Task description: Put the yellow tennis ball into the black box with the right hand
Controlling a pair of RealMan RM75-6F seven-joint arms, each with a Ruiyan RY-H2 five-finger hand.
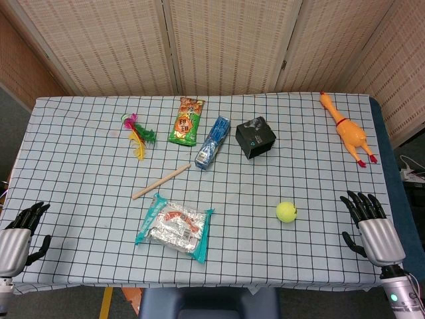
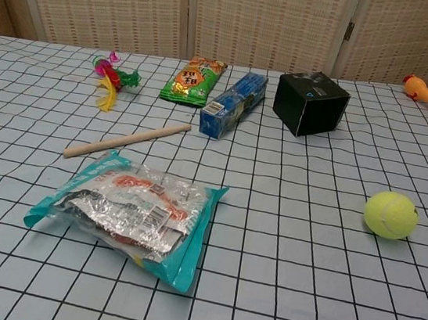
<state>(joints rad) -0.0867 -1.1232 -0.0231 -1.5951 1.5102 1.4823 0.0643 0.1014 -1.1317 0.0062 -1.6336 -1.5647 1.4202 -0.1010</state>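
A checked tablecloth [image 1: 80, 159] covers the whole table, and on it, a little back from the front edge, lies the foil snack packet [image 1: 176, 226], the biggest loose item; the rubber chicken [image 1: 346, 129] stretches along the far right. The black box [image 1: 255, 137] sits toward the far middle, tilted a little to the grid, with the blue pack [image 1: 212, 142] and green snack bag [image 1: 186, 121] to its left — whether its top is open, I cannot tell. The right hand [image 1: 368, 219] hovers at the near right edge, fingers spread and holding nothing; the left hand [image 1: 20, 229] hovers likewise empty at the near left corner. The yellow tennis ball [image 1: 286, 211] stands alone on the cloth, between the right hand and the box, nearer the hand. It looks light, springy and felt-covered, so grip should be good, but it will likely roll if nudged — best wrapped from above, fingers around its widest part.
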